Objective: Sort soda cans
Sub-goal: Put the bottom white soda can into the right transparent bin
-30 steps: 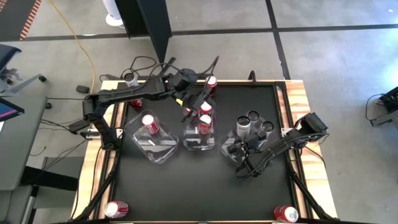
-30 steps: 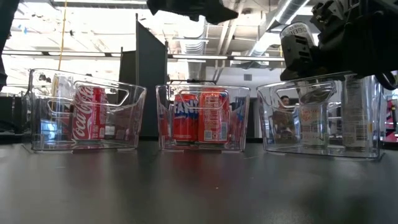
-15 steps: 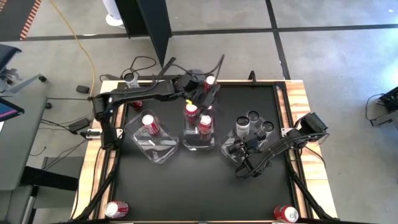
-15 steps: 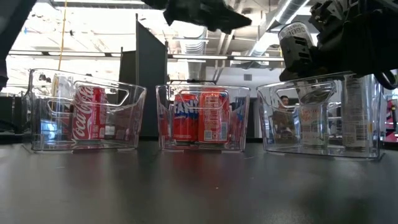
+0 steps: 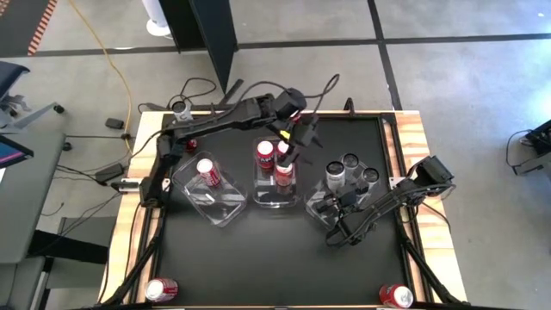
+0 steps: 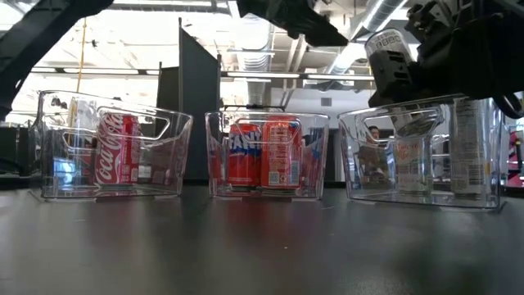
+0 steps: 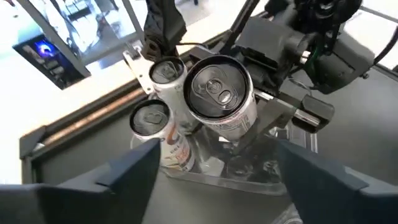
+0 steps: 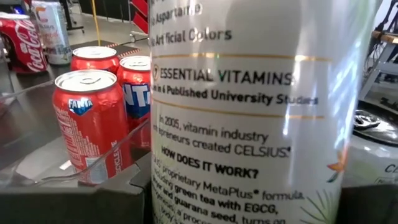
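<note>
My right gripper (image 6: pixel 426 57) is shut on a silver-white soda can (image 6: pixel 391 61), held above the right clear bin (image 6: pixel 422 156), where two silver cans (image 5: pixel 360 168) stand. My left gripper (image 5: pixel 293 145) hangs open and empty above the far right side of the middle bin (image 5: pixel 274 185). In its wrist view, the left gripper (image 7: pixel 217 186) looks toward the held can (image 7: pixel 219 93). The middle bin holds three red cans (image 8: pixel 87 118), and a red cola can (image 6: pixel 117 152) stands in the left bin. My right gripper pinches the silver-white can by its side wall (image 8: pixel 186 193) between its two fingers, coming roughly level from the table's near right. The can is lifted clear above the right bin's rim and leans, its black top (image 7: pixel 217 87) tipped toward the table's left.
Two red cans stand at the near corners of the table (image 5: pixel 161 288) (image 5: pixel 394 295). A silver can (image 5: pixel 181 109) stands at the far left corner. Bare black tabletop (image 5: pixel 275 258) stretches in front of the three bins.
My left gripper has travelled from above the left part of the middle bin toward the table's right edge and now hangs over that bin's far right side. The right gripper and its can have kept still.
</note>
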Available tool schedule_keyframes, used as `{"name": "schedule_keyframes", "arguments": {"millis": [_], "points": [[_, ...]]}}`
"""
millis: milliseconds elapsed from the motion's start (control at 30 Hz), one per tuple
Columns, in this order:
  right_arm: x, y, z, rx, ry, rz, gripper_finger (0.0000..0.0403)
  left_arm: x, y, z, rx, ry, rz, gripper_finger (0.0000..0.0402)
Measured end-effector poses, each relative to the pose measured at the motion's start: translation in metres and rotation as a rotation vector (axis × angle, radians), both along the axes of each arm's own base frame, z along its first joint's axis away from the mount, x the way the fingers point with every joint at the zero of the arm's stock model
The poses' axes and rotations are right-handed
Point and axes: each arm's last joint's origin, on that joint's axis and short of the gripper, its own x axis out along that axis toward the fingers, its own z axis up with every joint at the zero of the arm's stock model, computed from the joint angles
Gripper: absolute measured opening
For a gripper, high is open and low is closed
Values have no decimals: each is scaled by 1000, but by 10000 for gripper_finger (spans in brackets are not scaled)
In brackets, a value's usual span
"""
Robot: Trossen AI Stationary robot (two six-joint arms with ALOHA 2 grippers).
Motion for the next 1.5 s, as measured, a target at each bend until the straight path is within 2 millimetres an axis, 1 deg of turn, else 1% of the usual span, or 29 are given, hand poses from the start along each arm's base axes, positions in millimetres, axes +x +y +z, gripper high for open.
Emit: {"name": "schedule_keyframes", "arguments": {"millis": [67,133,267,433,700,867,967,1067,1333,1500], "points": [[0,-1,0,-4,10,-2,238,5,-5,-4,-10,26,-1,333],[1,-1,0,-7,15,-3,239,11,-12,-8,-14,41,-12,343],[1,-1,1,-16,39,3,239,20,-25,-13,-3,46,-14,348],[6,2,5,-33,87,18,239,24,-36,-14,27,43,-4,348],[11,2,9,-30,136,16,238,23,-37,-13,18,41,-29,348],[12,1,8,-21,157,8,238,24,-43,-12,19,24,-63,348],[13,0,8,-21,161,4,239,30,-44,-18,24,20,-70,348],[14,0,7,-2,171,2,239,36,-44,-26,28,21,-70,348],[14,0,6,3,191,2,239,36,-34,-28,23,19,-52,348],[15,-1,6,-5,210,2,239,35,-33,-29,25,24,-51,348]]}}
